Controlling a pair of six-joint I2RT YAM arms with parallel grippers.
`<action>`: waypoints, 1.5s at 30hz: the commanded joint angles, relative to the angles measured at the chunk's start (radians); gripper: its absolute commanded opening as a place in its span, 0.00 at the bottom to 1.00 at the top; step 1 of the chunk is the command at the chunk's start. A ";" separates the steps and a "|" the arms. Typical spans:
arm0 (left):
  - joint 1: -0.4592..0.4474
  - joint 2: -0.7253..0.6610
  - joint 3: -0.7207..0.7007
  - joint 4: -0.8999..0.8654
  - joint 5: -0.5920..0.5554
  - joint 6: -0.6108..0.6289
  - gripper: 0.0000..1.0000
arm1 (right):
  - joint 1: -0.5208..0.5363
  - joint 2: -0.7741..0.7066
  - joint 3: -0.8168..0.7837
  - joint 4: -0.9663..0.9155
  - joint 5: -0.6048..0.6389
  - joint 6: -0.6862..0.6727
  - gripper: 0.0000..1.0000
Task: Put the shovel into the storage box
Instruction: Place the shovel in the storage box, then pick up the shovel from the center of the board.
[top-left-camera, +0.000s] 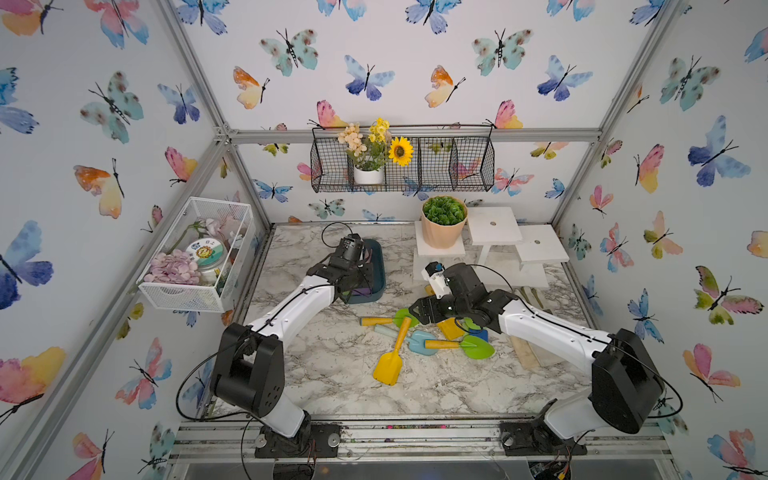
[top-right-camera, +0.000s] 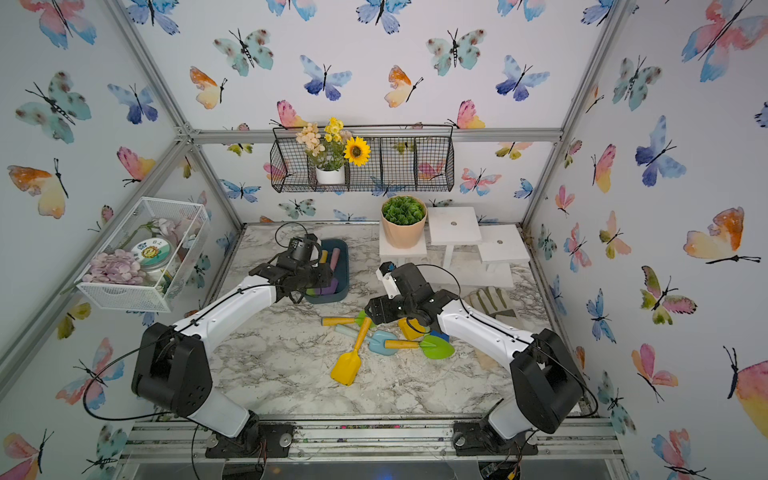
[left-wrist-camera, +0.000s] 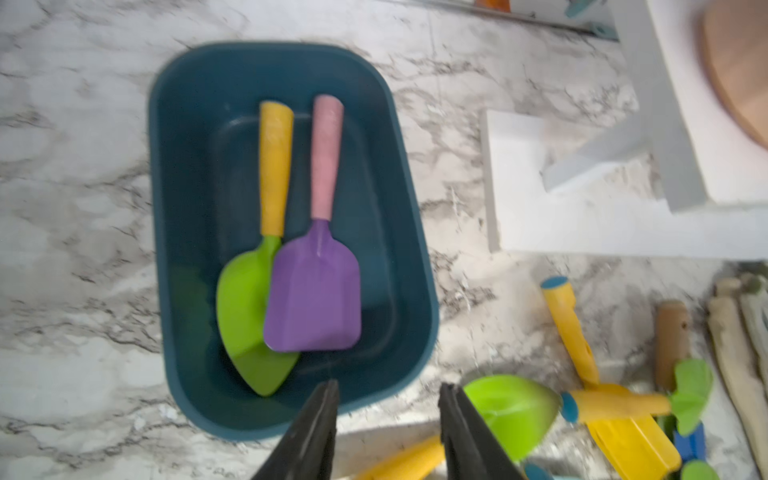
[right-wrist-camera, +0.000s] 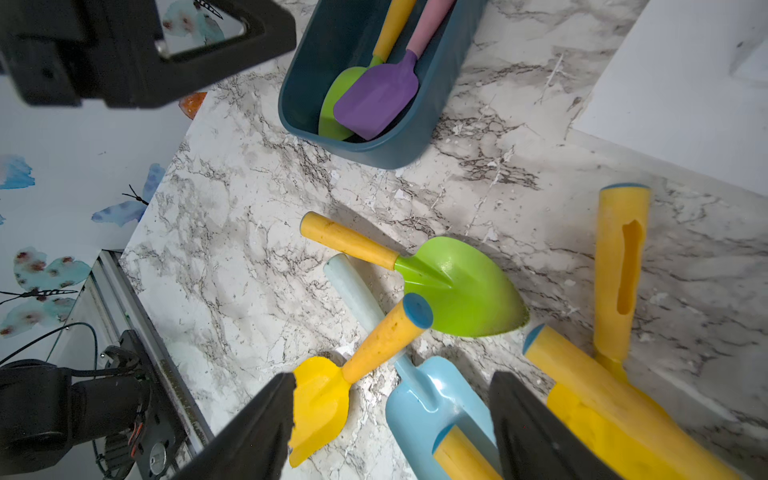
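Teal storage box (left-wrist-camera: 189, 257): one green shovel (left-wrist-camera: 245, 320), one purple shovel (left-wrist-camera: 313, 299)

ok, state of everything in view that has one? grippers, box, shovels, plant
left gripper: open, empty, above the storage box
right gripper: open, empty, above the loose shovels
storage box: holds two shovels
purple shovel: in the box, blade overlapping the green shovel
yellow shovel: on the table, handle across the light blue shovel
potted plant: upright on a white stand
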 joint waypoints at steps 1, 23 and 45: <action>-0.071 -0.063 -0.071 0.000 0.028 0.010 0.49 | 0.004 -0.054 -0.042 -0.053 0.034 -0.006 0.78; -0.315 -0.160 -0.374 0.112 0.053 -0.107 0.49 | 0.004 -0.197 -0.223 -0.097 0.060 0.046 0.78; -0.386 -0.011 -0.422 0.196 -0.011 -0.105 0.44 | 0.004 -0.187 -0.243 -0.080 0.094 0.054 0.79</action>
